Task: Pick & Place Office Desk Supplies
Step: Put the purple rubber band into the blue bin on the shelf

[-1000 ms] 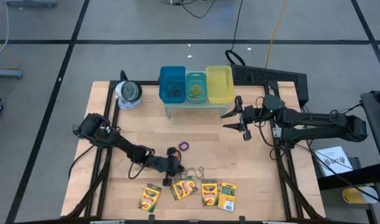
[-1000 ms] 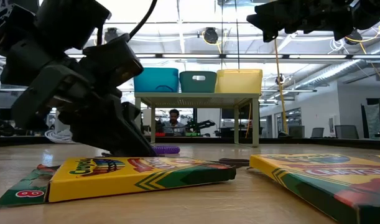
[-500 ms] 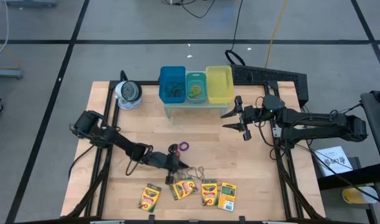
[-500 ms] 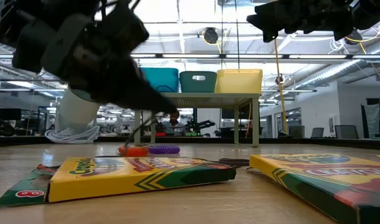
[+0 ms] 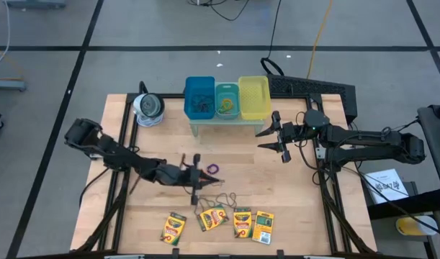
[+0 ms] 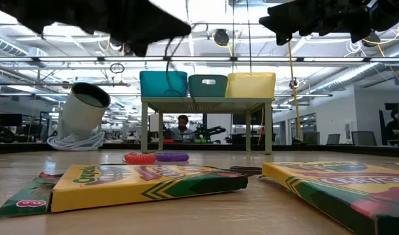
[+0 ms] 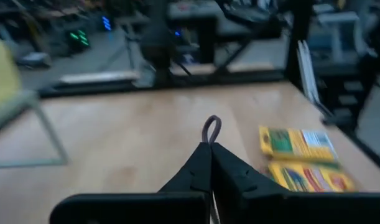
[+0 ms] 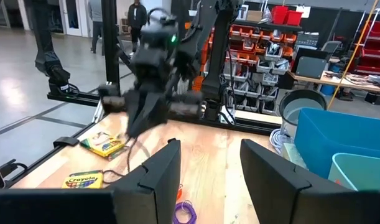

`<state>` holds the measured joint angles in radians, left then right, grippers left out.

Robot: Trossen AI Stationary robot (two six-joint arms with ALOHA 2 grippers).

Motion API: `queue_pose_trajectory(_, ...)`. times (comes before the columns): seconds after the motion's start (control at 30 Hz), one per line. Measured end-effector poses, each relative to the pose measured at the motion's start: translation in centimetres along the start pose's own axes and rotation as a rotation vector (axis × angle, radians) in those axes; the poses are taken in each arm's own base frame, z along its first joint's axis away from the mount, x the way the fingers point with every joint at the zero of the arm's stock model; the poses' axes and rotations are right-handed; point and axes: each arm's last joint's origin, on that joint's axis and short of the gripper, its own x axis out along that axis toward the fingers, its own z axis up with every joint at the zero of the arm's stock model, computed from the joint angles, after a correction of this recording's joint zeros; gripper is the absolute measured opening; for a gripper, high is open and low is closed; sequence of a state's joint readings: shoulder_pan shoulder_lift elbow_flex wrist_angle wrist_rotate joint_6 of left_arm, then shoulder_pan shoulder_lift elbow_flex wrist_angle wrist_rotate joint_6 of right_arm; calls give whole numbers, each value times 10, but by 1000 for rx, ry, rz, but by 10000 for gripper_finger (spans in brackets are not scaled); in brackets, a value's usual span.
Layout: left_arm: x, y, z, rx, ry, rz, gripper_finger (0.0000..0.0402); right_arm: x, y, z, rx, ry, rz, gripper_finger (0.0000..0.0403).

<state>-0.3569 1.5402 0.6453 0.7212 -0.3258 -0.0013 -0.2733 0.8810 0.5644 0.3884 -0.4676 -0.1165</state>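
Note:
My left gripper (image 5: 200, 178) (image 7: 209, 144) hangs above the table's middle, shut on a thin brownish wiry loop (image 7: 210, 129); in the low view it (image 6: 179, 27) sits high above the boards. Several yellow-and-green crayon boxes (image 5: 218, 222) (image 6: 147, 181) lie flat along the near edge. More wiry loops (image 5: 225, 199) lie just beyond them. A purple ring band (image 5: 213, 169) (image 6: 172, 156) and an orange one (image 6: 140, 157) rest on the wood. My right gripper (image 5: 276, 137) (image 8: 208, 177) waits open in the air, right of the bins. My left gripper pinches the wiry loop between its two shut fingertips. A small rounded end of the loop (image 7: 210, 127) sticks out past the tips. The fingers point toward the table's right side, slanting down. The wire is lifted clear, and a strand (image 6: 168, 51) dangles below the gripper.
Blue (image 5: 199, 98), teal (image 5: 227, 101) and yellow (image 5: 254, 98) bins stand on a small raised stand at the far middle. A silvery-white roll (image 5: 148, 108) (image 6: 83, 114) sits at the far left. Bare wood lies between the bins and the ring bands.
My left gripper has risen from the table beside the crayon boxes and drawn slightly toward the far edge, and has closed. The wiry loop has come up with it, lifted clear. In the low view the arm has left the foreground, uncovering the orange band and the roll.

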Motion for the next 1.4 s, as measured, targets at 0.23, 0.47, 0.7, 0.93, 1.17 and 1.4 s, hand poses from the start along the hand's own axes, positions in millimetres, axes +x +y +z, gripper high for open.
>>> queue_pose_trajectory(0.23, -18, 21, 34, -33, -122, 154, 4, 0, 0, -4, 18, 35, 5, 155)
queue_pose_trajectory(0.47, -32, 44, 57, 89, -190, 306, 8, 0, 1, -4, 21, 41, 5, 155)
queue_pose_trajectory(0.7, -39, 71, 69, 165, -231, 486, 9, -4, -2, -5, 2, 53, -13, 155)
queue_pose_trajectory(0.93, -41, 107, 77, 240, -281, 633, 7, -10, -8, -7, 15, 82, -52, 155)
queue_pose_trajectory(1.17, -45, 146, 88, 208, -297, 776, 4, -11, -9, -8, 21, 93, -61, 155)
queue_pose_trajectory(1.4, -50, 172, 103, 195, -338, 821, 3, -11, -9, -8, 21, 93, -61, 155)
